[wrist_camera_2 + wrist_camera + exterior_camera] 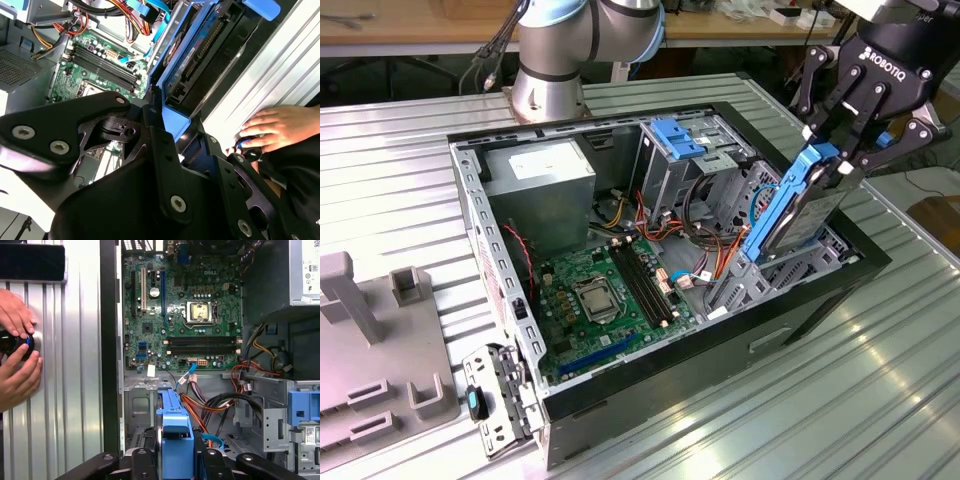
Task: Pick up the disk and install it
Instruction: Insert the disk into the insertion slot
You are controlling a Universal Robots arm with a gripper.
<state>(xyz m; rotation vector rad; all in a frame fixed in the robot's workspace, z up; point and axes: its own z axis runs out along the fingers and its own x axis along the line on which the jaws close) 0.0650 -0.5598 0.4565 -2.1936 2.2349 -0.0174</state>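
The disk (798, 210), a grey drive in a bright blue carrier, hangs tilted with its lower end dipping into the drive bay at the corner of the open computer case (670, 372) on the exterior view's right. My gripper (842, 150) is shut on the disk's upper end. In the second wrist view the disk (200, 55) runs away from my gripper (172, 122), whose black fingers (160, 150) clamp the blue carrier. In the first wrist view the carrier's blue end (175, 432) sits between the black fingers (145, 462), above the bay's metal floor.
Inside the case lie a green motherboard (595, 300), a grey power supply (540, 185), a blue latch (677, 137) and bundles of orange and black cables (215, 402). A person's hands (17, 347) hold a black knob on the ribbed table beside the case. A grey fixture (370, 350) stands at the exterior view's left.
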